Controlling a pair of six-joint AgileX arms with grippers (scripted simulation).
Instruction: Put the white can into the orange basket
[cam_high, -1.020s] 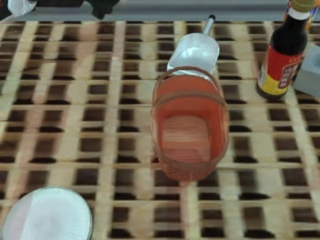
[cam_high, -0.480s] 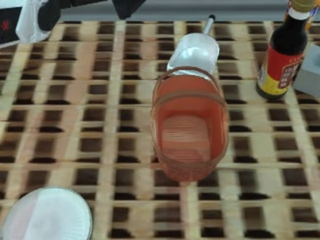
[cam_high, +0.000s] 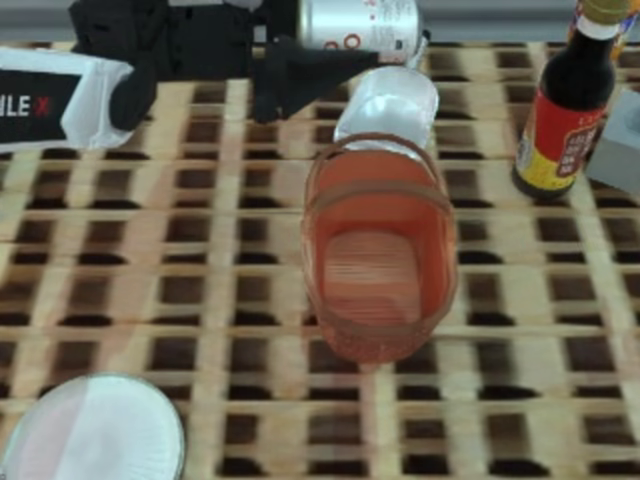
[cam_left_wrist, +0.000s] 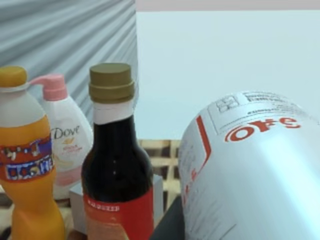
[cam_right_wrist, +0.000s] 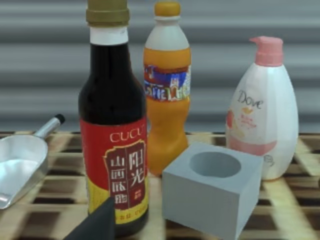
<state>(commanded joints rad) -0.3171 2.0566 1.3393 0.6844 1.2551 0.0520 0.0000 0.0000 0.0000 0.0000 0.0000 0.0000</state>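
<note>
At table's far edge: left gripper (cam_high: 300, 60) clamps white can (cam_high: 360, 25), red "OKE" lettering.

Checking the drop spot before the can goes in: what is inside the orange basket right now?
The orange basket holds nothing visible; its ribbed floor shows bare. The thin handle crosses only its far end. The white can is in the left end effector, above the table's far edge.

Simulated tabletop (rendered): slatted wooden table (cam_high: 150, 250), plain grey backdrop (cam_right_wrist: 50, 60).
</note>
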